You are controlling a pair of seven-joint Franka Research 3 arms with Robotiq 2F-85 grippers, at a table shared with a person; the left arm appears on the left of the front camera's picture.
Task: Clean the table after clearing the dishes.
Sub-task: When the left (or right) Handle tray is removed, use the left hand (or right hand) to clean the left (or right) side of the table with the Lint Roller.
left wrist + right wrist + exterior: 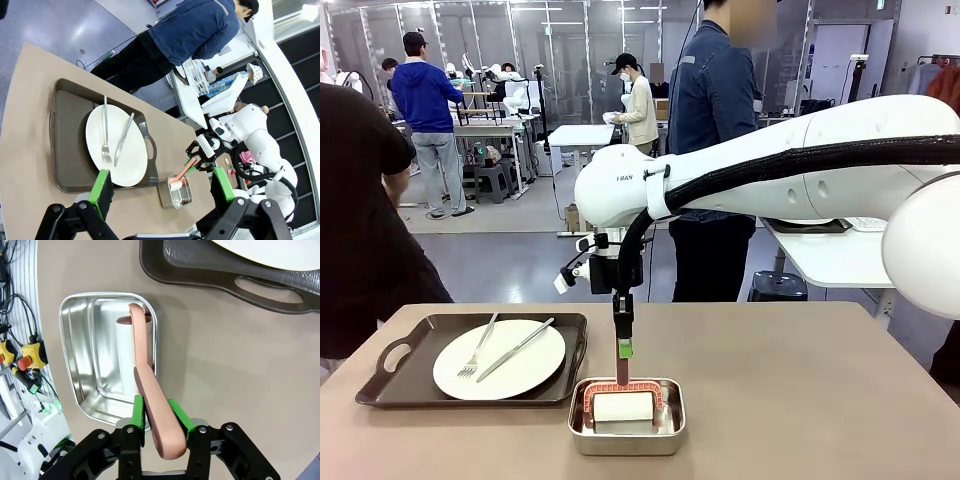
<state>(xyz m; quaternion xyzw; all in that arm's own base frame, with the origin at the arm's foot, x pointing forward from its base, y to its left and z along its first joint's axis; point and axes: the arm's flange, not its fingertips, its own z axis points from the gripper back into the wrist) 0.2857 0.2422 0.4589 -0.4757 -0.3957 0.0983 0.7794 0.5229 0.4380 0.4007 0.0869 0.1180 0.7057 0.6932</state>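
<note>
Two green pads (101, 186) of the left gripper (161, 184) stand wide apart, high over the table (800, 400). At the table's left, a dark tray (410, 375) carries a white plate (520, 375) with a fork (478, 352) and a knife (515, 350). Just right of the tray, a steel pan (625, 438) holds a white roller (623, 407). The right gripper (623, 350) is clamped on its upright pink handle (150, 400).
</note>
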